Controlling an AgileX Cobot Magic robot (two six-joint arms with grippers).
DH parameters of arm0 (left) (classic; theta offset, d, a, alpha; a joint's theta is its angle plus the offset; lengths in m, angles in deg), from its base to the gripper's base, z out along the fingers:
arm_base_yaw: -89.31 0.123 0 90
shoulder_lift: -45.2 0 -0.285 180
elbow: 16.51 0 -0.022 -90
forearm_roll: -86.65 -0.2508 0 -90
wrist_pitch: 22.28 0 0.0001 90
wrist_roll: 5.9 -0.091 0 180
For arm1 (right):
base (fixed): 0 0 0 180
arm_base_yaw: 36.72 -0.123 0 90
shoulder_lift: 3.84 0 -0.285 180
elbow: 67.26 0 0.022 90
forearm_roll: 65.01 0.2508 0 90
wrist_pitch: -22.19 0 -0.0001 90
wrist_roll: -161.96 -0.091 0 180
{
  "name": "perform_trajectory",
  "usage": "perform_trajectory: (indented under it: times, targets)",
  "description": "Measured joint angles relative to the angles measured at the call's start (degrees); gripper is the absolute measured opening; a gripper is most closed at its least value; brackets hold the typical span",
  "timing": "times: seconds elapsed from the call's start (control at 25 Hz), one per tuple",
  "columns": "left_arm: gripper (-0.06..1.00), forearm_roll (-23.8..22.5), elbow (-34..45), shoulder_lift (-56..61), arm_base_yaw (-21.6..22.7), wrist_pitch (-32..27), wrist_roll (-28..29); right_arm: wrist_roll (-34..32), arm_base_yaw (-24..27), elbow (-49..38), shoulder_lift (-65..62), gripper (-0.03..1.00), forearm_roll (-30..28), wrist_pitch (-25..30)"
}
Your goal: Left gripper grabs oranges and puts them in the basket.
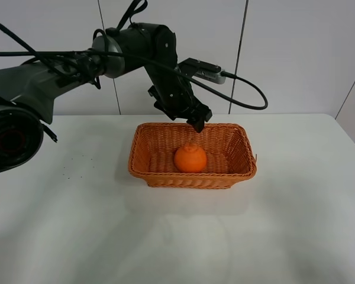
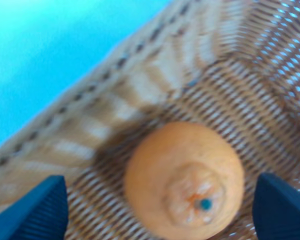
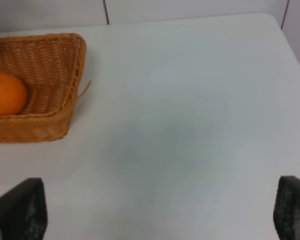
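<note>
The orange lies on the floor of the wicker basket in the middle of the table. My left gripper hangs above the basket's back rim, over and apart from the orange. In the left wrist view its fingers stand wide apart with the orange below and between them, untouched, on the basket's weave. My right gripper is open, its fingertips over bare table; the orange and basket lie off to one side in that view.
The white table runs around the basket on all sides. A white panelled wall stands behind. The left arm's black cable loops above the basket.
</note>
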Motion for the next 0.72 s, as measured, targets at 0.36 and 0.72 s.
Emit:
perform_trajectory:
  times: [0.36,0.72]
  targets:
    - [0.85,-3.78,-0.04,2.08,6.38,-3.56,2.52,0.00,0.00,0.00,0.00,0.69,0.00,0.00]
    - [0.85,-4.13,-0.11,5.39,22.30,-3.62,1.67,0.00,0.00,0.00,0.00,0.69,0.00,0.00]
